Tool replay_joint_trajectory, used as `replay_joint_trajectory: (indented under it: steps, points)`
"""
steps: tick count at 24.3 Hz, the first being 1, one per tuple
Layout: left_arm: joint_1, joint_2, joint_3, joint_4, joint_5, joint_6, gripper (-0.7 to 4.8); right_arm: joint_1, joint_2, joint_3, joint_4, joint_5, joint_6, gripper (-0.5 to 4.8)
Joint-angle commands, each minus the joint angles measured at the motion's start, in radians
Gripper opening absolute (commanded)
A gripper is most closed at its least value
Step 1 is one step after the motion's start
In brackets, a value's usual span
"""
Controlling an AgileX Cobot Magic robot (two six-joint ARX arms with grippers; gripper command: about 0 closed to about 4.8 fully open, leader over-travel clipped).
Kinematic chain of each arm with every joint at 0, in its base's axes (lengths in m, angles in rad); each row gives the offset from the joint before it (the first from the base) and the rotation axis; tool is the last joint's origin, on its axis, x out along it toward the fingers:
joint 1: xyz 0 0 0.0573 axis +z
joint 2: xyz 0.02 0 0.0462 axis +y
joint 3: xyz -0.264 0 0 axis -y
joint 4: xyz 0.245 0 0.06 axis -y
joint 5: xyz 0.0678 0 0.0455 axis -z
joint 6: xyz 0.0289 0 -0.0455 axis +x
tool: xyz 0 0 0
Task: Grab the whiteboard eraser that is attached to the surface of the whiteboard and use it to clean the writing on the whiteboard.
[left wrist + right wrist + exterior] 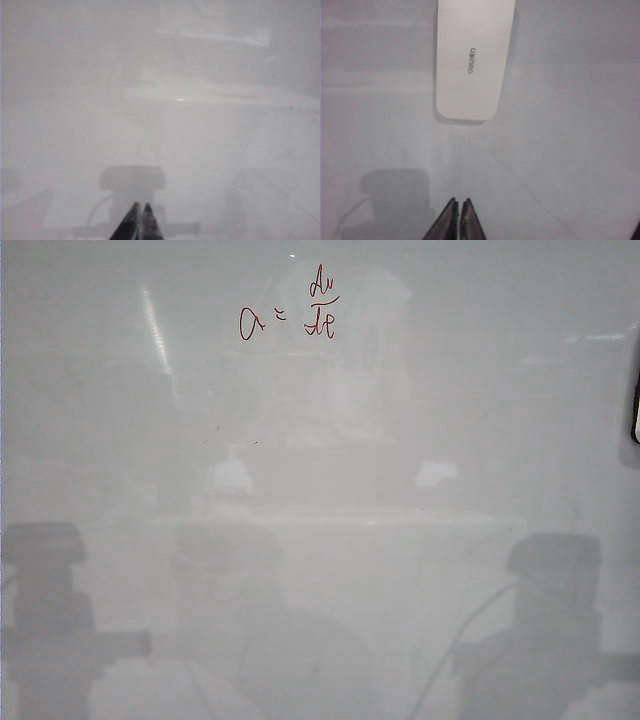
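The whiteboard [420,440] fills the exterior view, and the red writing [290,310], a formula with a fraction, sits near its upper middle. In the right wrist view the whiteboard eraser [472,60] is a white rounded block with a small grey logo, stuck flat on the board. It lies well ahead of my right gripper [459,201], whose fingers are shut and empty. A thin dark sliver at the exterior view's right edge may be the eraser's rim [636,412]. My left gripper [141,205] is shut too, holding nothing, and faces bare board. Neither gripper itself shows in the exterior view.
Grey shadows and reflections of the arms [50,610] [550,620] lie on the lower part of the board. A bright streak of reflected light [157,330] slants at the upper left. A faint scratch line [520,180] crosses the board near the right gripper.
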Motion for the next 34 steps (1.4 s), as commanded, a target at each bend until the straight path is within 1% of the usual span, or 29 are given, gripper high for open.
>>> replay_joint_trajectory:
  steps: [1,10,13,19,20,22,24,25,26,27,28,30,31,33,34]
  points:
    - [-0.001,0.000,0.005,0.013,0.002,-0.003,-0.05,0.000,-0.002,-0.004,0.015,-0.001,-0.002,0.32]
    - [-0.001,0.000,0.005,0.013,0.002,-0.003,-0.05,0.000,-0.002,-0.004,0.018,-0.002,-0.002,0.32]
    - [-0.001,0.000,0.005,0.037,-0.003,-0.001,-0.06,0.000,-0.002,-0.004,0.031,-0.009,0.011,0.32]
    - [-0.002,0.000,0.061,0.030,0.082,0.004,-0.05,0.001,-0.002,0.033,0.086,-0.008,0.104,0.31]
    - [-0.002,0.000,0.077,0.020,0.104,0.004,-0.05,0.001,-0.002,0.052,0.086,-0.008,0.119,0.30]
    - [-0.002,0.000,0.126,-0.030,0.182,0.004,-0.05,0.002,-0.002,0.112,0.063,-0.016,0.156,0.30]
    - [-0.002,0.000,0.191,-0.096,0.257,-0.004,-0.05,0.002,-0.002,0.182,0.037,-0.067,0.169,-0.03]
    - [-0.002,0.000,0.221,-0.120,0.284,-0.003,-0.05,0.002,0.000,0.232,0.014,-0.094,0.169,-0.09]
    - [-0.002,0.000,0.290,-0.175,0.324,-0.014,-0.05,0.002,0.003,0.317,-0.039,-0.135,0.169,-0.09]
    - [-0.002,0.000,0.320,-0.203,0.335,-0.038,-0.05,0.002,0.003,0.371,-0.092,-0.161,0.169,-0.09]
    - [-0.002,0.005,0.372,-0.266,0.349,-0.082,-0.05,0.003,0.003,0.455,-0.188,-0.208,0.170,-0.09]
    - [-0.002,0.007,0.416,-0.351,0.411,-0.086,-0.05,0.004,0.003,0.531,-0.269,-0.271,0.164,-0.08]
    - [-0.002,0.011,0.430,-0.372,0.453,-0.081,-0.05,0.004,0.003,0.557,-0.290,-0.296,0.158,0.08]
    - [-0.002,0.014,0.444,-0.388,0.540,-0.066,-0.05,0.004,0.018,0.597,-0.305,-0.329,0.166,0.93]
    - [-0.002,0.017,0.444,-0.386,0.569,-0.067,-0.05,0.004,0.024,0.610,-0.321,-0.329,0.171,1.13]
